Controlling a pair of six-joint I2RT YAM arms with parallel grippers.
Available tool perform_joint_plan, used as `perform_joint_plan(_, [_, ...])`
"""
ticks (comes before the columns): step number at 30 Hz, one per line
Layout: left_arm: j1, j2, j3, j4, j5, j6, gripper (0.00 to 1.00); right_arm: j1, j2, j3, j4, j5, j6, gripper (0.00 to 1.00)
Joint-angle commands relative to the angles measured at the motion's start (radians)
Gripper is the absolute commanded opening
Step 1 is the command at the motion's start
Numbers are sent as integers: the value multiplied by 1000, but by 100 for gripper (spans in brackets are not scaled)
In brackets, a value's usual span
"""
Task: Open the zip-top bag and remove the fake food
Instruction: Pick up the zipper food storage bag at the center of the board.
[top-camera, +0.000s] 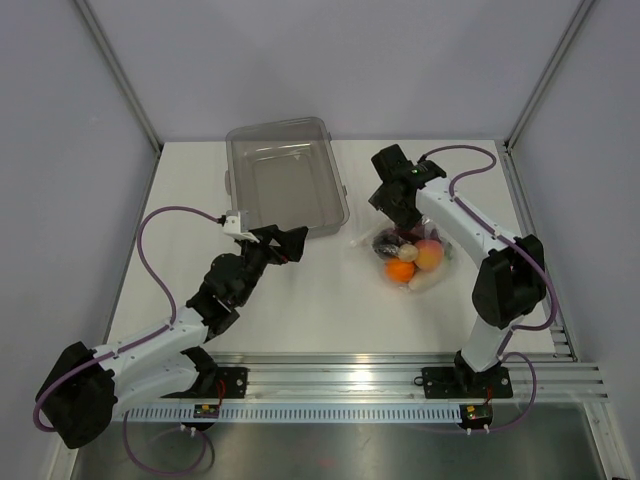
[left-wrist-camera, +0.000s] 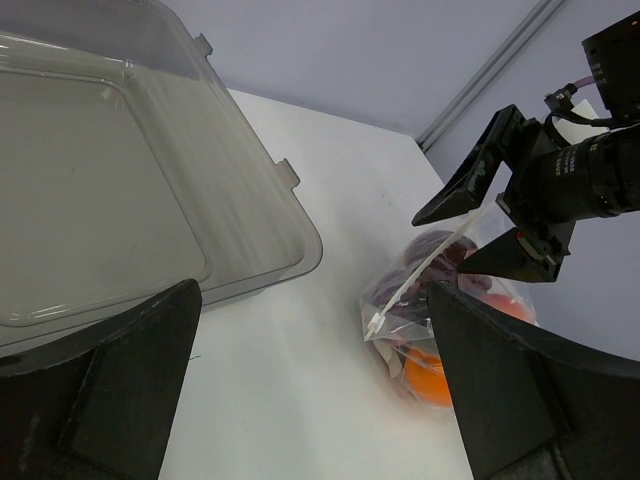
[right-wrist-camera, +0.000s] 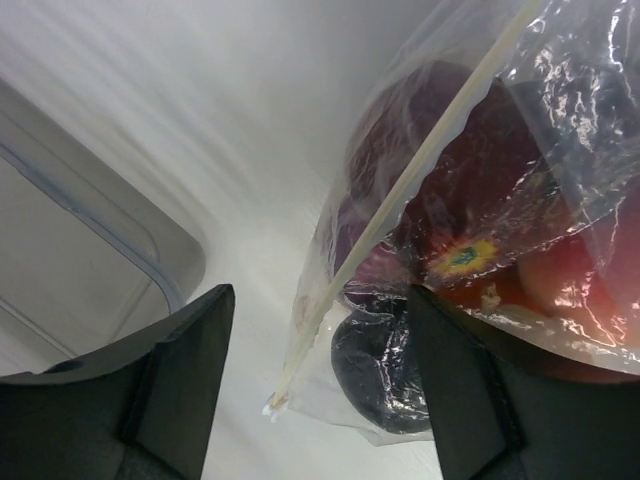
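The zip-top bag (top-camera: 413, 262) lies on the white table right of centre, full of fake food: an orange piece (top-camera: 400, 270), a peach one (top-camera: 430, 255) and dark purple ones (top-camera: 388, 242). My right gripper (top-camera: 393, 218) is open at the bag's far-left end. In the right wrist view the gripper (right-wrist-camera: 320, 300) has its jaws on either side of the white zip strip (right-wrist-camera: 400, 190), above a dark red fruit (right-wrist-camera: 470, 180). My left gripper (top-camera: 298, 245) is open and empty, left of the bag. In the left wrist view the gripper (left-wrist-camera: 315, 300) faces the bag (left-wrist-camera: 420, 310) and the right gripper (left-wrist-camera: 445, 245).
A rigid clear plastic bin (top-camera: 288, 180) stands at the back centre, just beyond my left gripper; it also shows in the left wrist view (left-wrist-camera: 120, 200). Grey walls enclose the table. A metal rail (top-camera: 400, 370) runs along the near edge.
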Motion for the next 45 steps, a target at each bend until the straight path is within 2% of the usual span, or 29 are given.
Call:
perform_joint_plan(1, [-3,-19,7,25,-31,4,99,10,14,25,0,18,24,74])
perform_joint_plan(9, [-3,-25,7,20,-29,2,99,11,8,0,23,4,10,49])
perform_joint_plan(16, [-3,-27,5,14,-32,2,99,10,1,-15,22,14,2,53])
perform_joint_plan(20, [-3,-22,11,6,-31,1,99,10,36,31,-22,24,4,55])
perform_joint_plan(29, [-3,-20,22,-14,-20,-5,99,8,133,149,-202,79,-29,47])
perform_joint_plan(30, [-3,-22,22,-17,-19,-7,99,8,139,172,-239,88,-32,42])
perform_joint_plan(32, [-3,-27,21,-17,-19,-8,99,8,140,184,-265,103,-38,41])
perform_joint_plan(35, [-3,-25,19,-15,-16,-8,99,8,102,158,-236,102,-64,30])
perform_joint_plan(40, [-3,-4,16,18,3,-1,99,10,54,126,-168,74,-108,0])
perform_joint_plan(45, [-5,76,-24,201,85,22,99,8,19,130,-144,65,-122,0])
